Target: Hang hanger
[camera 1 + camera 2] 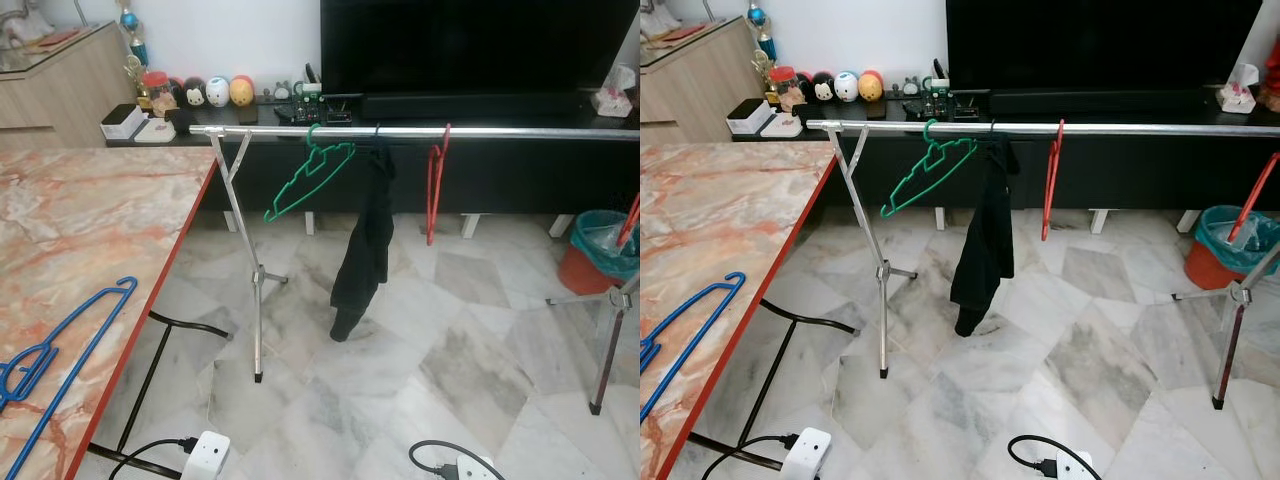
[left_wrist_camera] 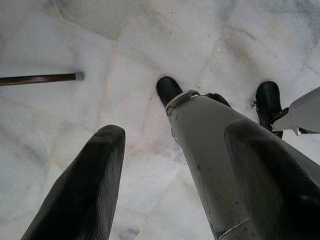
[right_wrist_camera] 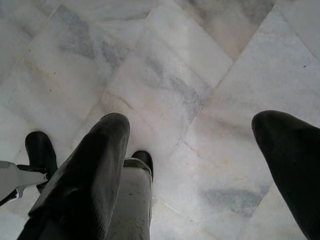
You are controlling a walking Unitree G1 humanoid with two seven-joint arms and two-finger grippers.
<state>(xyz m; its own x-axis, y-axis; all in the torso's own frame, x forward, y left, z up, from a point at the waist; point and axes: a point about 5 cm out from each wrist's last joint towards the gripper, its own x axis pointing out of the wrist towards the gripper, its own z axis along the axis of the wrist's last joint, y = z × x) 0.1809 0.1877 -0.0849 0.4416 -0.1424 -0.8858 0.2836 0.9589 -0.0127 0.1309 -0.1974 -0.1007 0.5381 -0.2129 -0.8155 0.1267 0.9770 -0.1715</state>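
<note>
Left eye view: blue hanger (image 1: 60,345) unhung on table (image 1: 90,220), well clear of parted, empty left gripper (image 2: 170,165) and right gripper (image 3: 195,165); rail (image 1: 420,132) awaiting.

Green hanger (image 1: 923,168), black garment (image 1: 983,235) and red hanger (image 1: 1050,180) on silver rail (image 1: 1120,129); blue hanger (image 1: 685,325) on marble table (image 1: 710,215).

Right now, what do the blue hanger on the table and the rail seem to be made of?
The blue hanger looks like moulded plastic: thin, evenly coloured bars with a slight sheen. The rail seems to be polished metal tube, silver and reflective, like its folding legs. The table it lies on looks like glossy marble or a marble-look top, veined orange and cream.
</note>
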